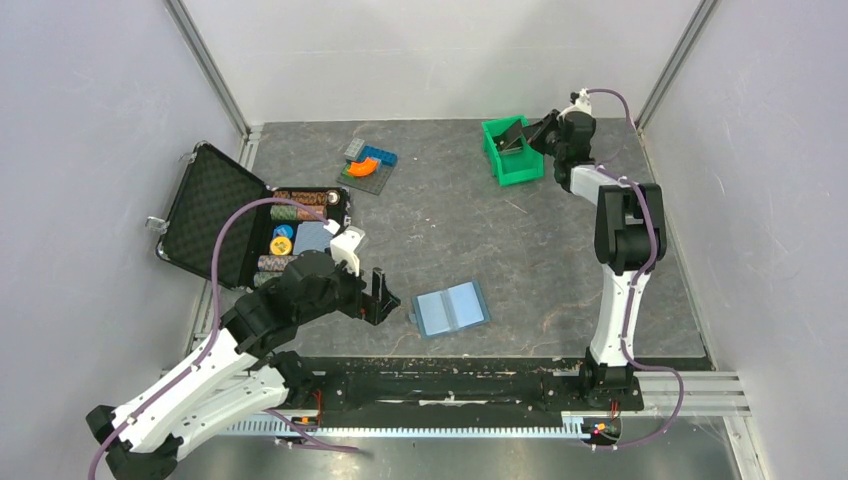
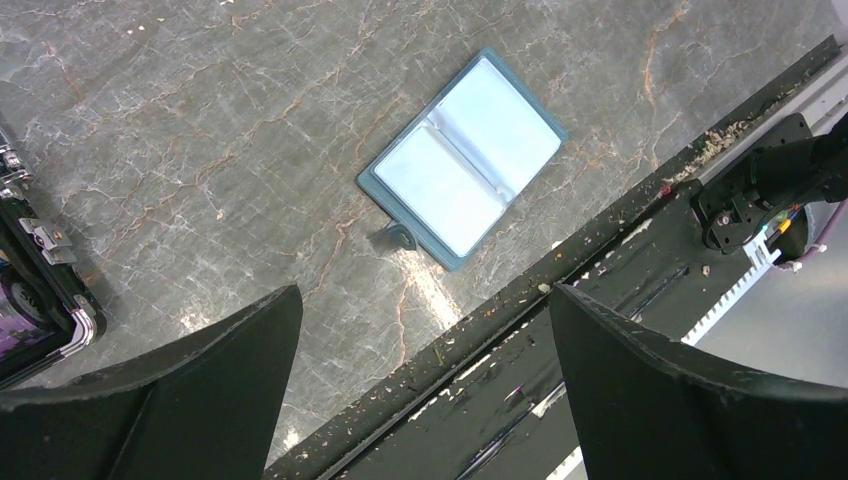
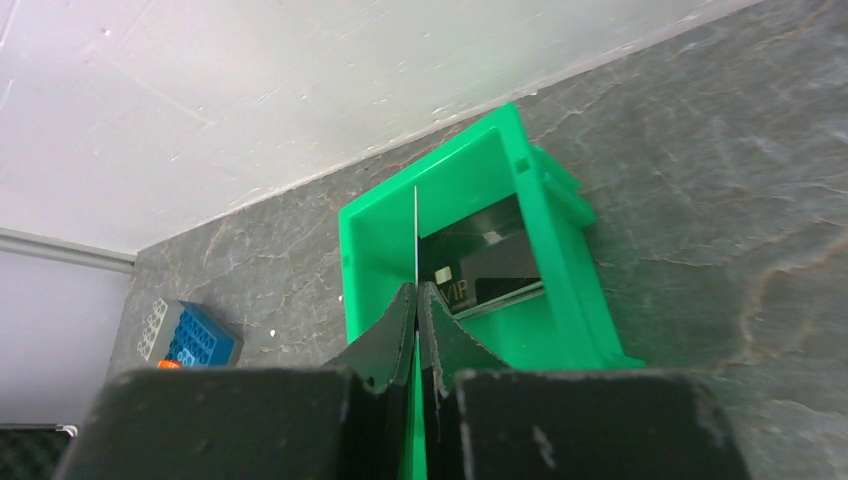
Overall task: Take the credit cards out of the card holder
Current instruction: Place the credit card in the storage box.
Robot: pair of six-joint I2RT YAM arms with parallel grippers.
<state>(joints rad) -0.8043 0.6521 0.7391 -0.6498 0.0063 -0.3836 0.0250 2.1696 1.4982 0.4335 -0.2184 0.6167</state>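
The teal-blue card holder [image 1: 451,308] lies open and flat on the table near the front edge, its light blue inner faces up; it also shows in the left wrist view [image 2: 462,160]. My left gripper [image 1: 378,295] is open and empty just left of it [image 2: 425,300]. My right gripper [image 1: 530,135] is at the far right, over the green bin [image 1: 515,165]. It is shut on a thin dark credit card [image 3: 415,230], seen edge-on, held upright above the bin [image 3: 370,250]. Another dark card [image 3: 490,270] with gold print lies inside the bin.
An open black foam-lined case [image 1: 210,215] with striped poker chips [image 1: 300,205] stands at the left. Coloured toy bricks [image 1: 368,162] lie at the back centre, also in the right wrist view [image 3: 190,335]. A black rail [image 2: 600,250] runs along the near edge.
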